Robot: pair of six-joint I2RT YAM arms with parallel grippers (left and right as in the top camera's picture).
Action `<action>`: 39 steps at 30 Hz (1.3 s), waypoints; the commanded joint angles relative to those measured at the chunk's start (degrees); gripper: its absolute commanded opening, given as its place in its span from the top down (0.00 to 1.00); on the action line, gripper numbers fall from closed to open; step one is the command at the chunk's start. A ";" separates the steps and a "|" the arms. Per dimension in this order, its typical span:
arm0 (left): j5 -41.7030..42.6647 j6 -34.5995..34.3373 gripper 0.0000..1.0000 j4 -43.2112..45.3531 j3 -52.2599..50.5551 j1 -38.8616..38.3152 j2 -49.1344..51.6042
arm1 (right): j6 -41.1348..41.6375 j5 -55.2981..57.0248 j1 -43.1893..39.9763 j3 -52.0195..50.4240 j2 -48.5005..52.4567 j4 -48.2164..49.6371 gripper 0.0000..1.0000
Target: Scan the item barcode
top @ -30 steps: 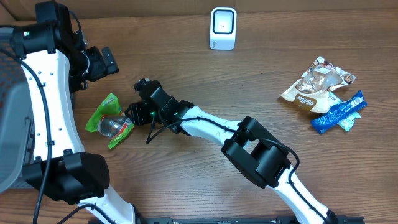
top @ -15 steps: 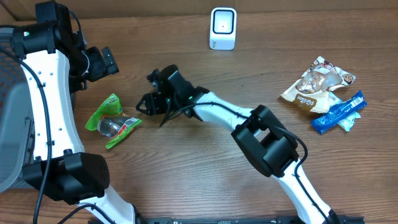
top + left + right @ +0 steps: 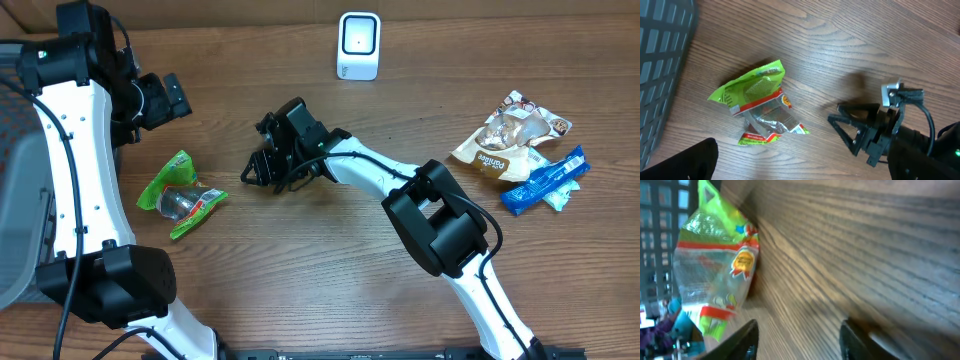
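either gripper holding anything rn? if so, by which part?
Nothing is held. Right gripper is open and empty. Left gripper is open and empty too.

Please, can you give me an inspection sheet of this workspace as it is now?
Surface: brown wooden table, nothing spilled.
Job's things: white barcode scanner at far edge; green crumpled snack packet lying loose.
Clutter: beige snack bag, blue wrapper beside it.
Grippers: left gripper open, empty; right gripper open, empty.
Cables: black cable looped at right wrist.
Surroundings: grey mesh basket at left.
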 commanded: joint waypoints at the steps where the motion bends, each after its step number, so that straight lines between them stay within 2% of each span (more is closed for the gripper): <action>1: 0.96 -1.03 0.00 -0.04 0.15 -0.55 0.44 | -2.67 0.44 -0.83 0.94 -2.23 -1.44 0.35; 5: -1.77 -5.20 0.00 1.11 -3.41 -1.18 0.57 | -6.01 5.77 -3.23 4.96 -2.23 -11.74 0.25; 8: -2.64 -6.34 0.00 2.40 -7.13 -1.95 0.57 | -7.37 8.39 -5.05 7.80 -2.23 -18.23 0.23; 15: -3.80 -7.02 0.05 6.80 -18.03 -2.69 0.57 | -7.37 9.38 -7.87 8.50 -2.23 -22.56 0.14; 17: -4.70 -7.10 0.12 8.33 -21.11 -2.69 0.57 | -7.37 9.35 -8.22 8.50 -2.23 -22.82 0.14; 21: -7.89 -9.20 0.40 10.03 -25.00 -2.69 0.57 | -7.37 9.40 -8.26 8.50 -2.23 -22.84 0.14; 23: -11.30 -12.90 0.49 10.01 -26.45 -2.73 0.57 | -7.37 9.40 -8.26 8.50 -2.23 -22.77 0.14; 28: -15.06 -16.41 0.49 13.73 -31.87 -3.45 0.57 | -7.37 9.40 -8.26 8.50 -2.23 -22.80 0.14; 34: -15.02 -18.58 0.49 20.11 -38.36 -3.43 0.57 | -7.37 9.68 -8.26 8.50 -2.23 -22.77 0.14; 39: -11.43 -18.71 0.53 27.12 -43.08 -4.24 0.57 | -7.39 9.84 -8.39 8.50 -2.23 -22.69 0.14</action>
